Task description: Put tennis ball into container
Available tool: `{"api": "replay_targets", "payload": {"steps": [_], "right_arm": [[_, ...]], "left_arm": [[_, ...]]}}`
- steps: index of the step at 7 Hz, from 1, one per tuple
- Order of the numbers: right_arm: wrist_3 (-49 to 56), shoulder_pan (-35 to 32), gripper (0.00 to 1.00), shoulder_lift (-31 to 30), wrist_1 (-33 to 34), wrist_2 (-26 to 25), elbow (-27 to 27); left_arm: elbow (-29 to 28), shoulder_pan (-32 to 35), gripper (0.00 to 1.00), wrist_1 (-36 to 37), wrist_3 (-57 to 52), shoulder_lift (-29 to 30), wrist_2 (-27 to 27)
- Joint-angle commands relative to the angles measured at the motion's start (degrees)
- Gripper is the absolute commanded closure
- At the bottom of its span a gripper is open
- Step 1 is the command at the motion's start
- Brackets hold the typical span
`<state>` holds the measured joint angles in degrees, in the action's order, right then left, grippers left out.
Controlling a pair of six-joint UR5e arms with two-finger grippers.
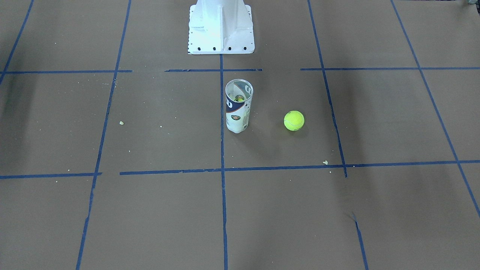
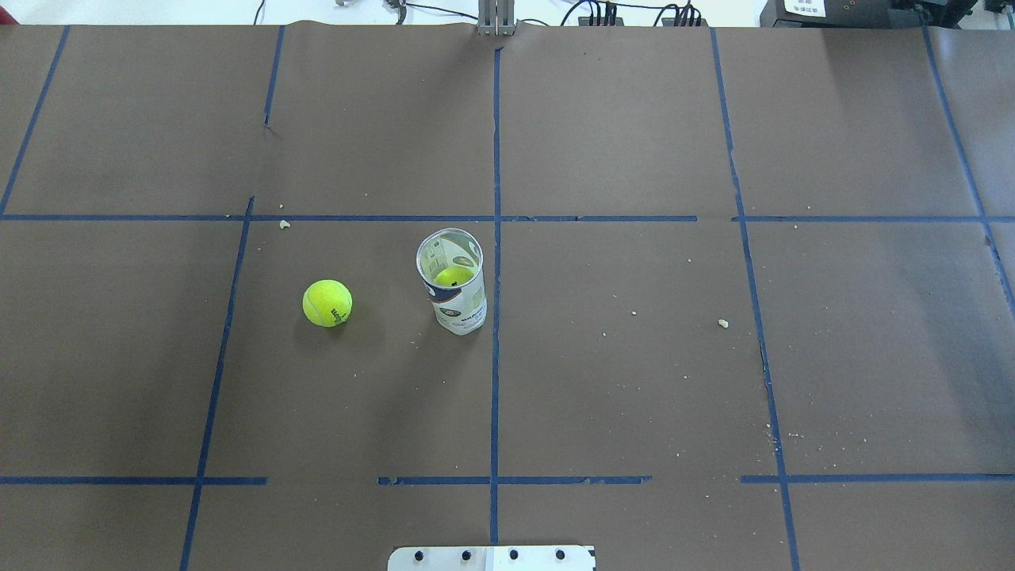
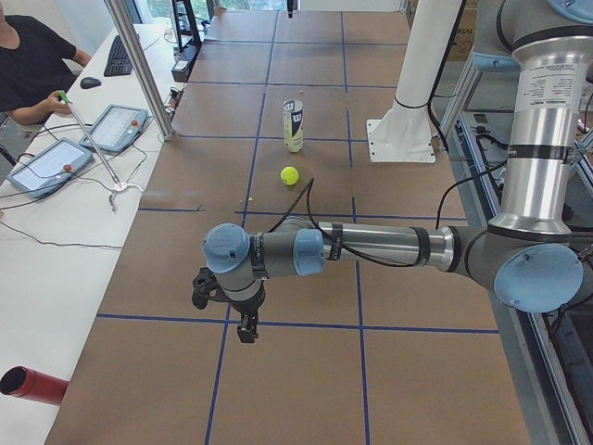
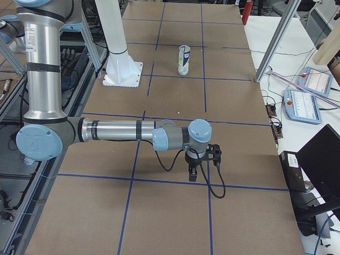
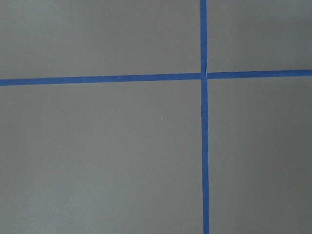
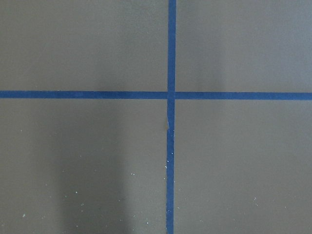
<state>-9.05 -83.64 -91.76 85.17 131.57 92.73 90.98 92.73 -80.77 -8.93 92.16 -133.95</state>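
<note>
- The tennis ball (image 2: 327,303) sat on the brown desk (image 2: 634,381), on the robot's left side of the container (image 2: 452,281), near it but not touching.
- In the front-facing view the ball (image 1: 294,120) showed on the view's right of the container (image 1: 238,106), with bare desk between the 2.
- The container stood upright with its top open, just beside the centre blue tape line (image 2: 496,159), on that line's left.
- Something yellow-green (image 2: 454,277) showed inside the container, low down; it looked like a 2nd ball.
- The left claw (image 3: 245,332) pointed down over the desk near a tape line, well apart from the ball (image 3: 290,174) and the container (image 3: 293,125). It showed only in the side view, so whether its fingers were apart or together, I cannot tell.
- The right claw (image 4: 193,177) also pointed down over the desk, well apart from the container (image 4: 183,60). This was a side view only too, so I cannot tell its finger state.
- Both wrist views showed only desk and 1 tape crossing each.
- The white pedestal base (image 1: 221,26) stood on the robot's side of the container.
- Pale crumbs (image 2: 723,323) were scattered on the desk.
- A person in a black shirt (image 3: 28,65) sat at the side table.
</note>
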Motion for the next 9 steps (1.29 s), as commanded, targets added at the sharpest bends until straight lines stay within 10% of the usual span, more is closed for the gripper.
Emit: {"api": "replay_targets", "payload": {"steps": [1, 4, 9], "right_arm": [[0.0, -0.03, 0.0, 0.0, 0.0, 0.0, 0.0], [0.0, -0.04, 0.0, 0.0, 0.0, 0.0, 0.0], [0.0, -0.04, 0.0, 0.0, 0.0, 0.0, 0.0]], "left_arm": [[-0.01, -0.09, 0.0, 0.0, 0.05, 0.21, 0.0], [6.36, -0.7, 0.0, 2.27, 6.93, 4.78, 0.27], [29.94, -23.33, 0.0, 1.67, 43.59, 8.55, 0.79]]}}
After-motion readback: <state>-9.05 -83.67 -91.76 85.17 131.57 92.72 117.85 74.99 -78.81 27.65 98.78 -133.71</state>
